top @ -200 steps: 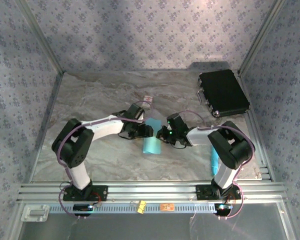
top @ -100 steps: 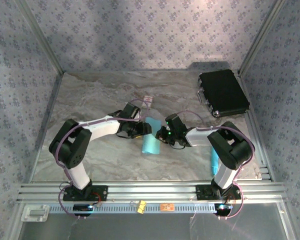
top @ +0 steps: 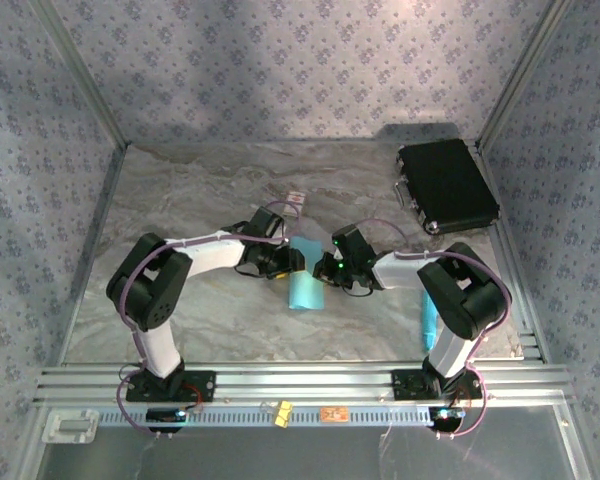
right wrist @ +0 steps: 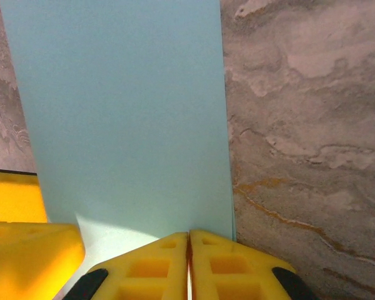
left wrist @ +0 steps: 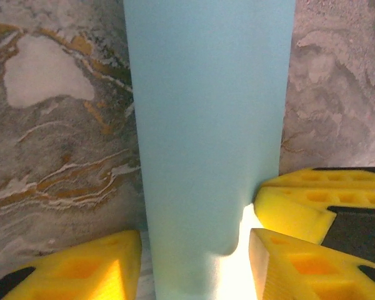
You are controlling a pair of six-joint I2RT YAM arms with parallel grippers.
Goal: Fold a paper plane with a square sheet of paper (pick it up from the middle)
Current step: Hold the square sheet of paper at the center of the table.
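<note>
The light-blue square sheet of paper [top: 303, 290], now a narrow, doubled-over strip, lies flat on the marbled grey worktop [top: 200, 190]. From above, its long axis runs from the near side to the far side. The two arms close in on its middle from opposite sides, so neither arm is clearly nearer.

The left gripper [top: 283, 262] has its yellow jaws partly open. In its wrist view [left wrist: 195, 240] they straddle the middle of the strip [left wrist: 206, 125], one jaw just beside each long edge. The paper runs straight ahead from the gap. It sits between the jaws and does not look clamped, though I cannot tell whether the pads touch its edges.

The right gripper [top: 327, 268] has its jaws pressed together. In its wrist view [right wrist: 189, 236] the joined tips meet the paper partway along its length [right wrist: 119, 112], close to its right-hand edge. I cannot tell whether a sliver of paper is nipped in the seam.

My judgement is that the next move depends on the strip lying lengthwise ahead of the left jaws. They would close across its width while the right tips pin the edge.

- **Task things:** one sheet of paper and two grippers.
- **Other things:**
  - One black hard case [top: 447, 185], well apart at the far right.
  - One small white card with red marks [top: 296, 198], beyond the jaws.
  - One slim cyan stick [top: 427, 322], by the right arm.
</note>
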